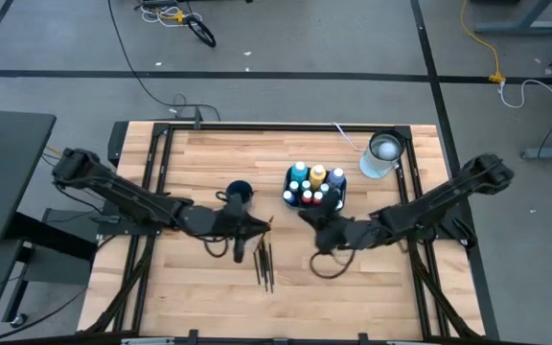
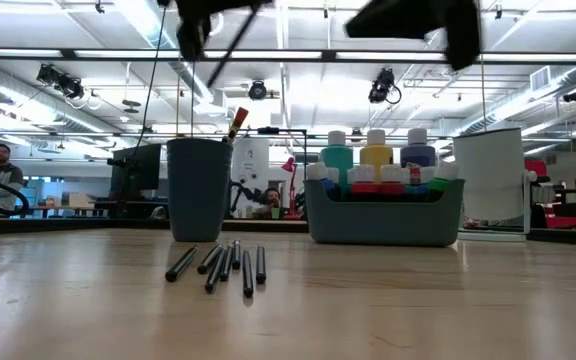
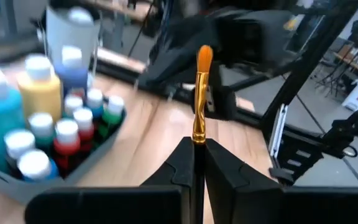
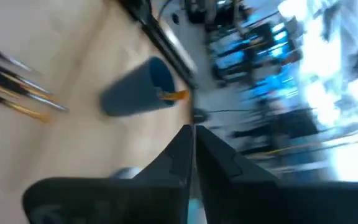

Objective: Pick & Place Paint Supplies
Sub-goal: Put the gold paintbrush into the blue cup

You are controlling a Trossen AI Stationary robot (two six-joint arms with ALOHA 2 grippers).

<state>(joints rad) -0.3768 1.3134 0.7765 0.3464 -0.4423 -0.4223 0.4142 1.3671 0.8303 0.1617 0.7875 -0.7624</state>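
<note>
Jaws of the left gripper (image 3: 198, 163) pinched a thin orange-bristled paintbrush (image 3: 199, 93), its long axis roughly upright, beside the dark blue cup (image 1: 240, 192); right gripper (image 4: 191, 155) pressed together, empty.

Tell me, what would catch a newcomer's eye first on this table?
Probably the grey tray crowded with white-capped paint bottles, toward the table's far right. Left of it stands a dark blue cup with one brush already in it, and loose paintbrushes lie on the wood nearer the front. The left gripper pinches an orange-tipped brush upright, while the right gripper is shut and holds nothing.
</note>
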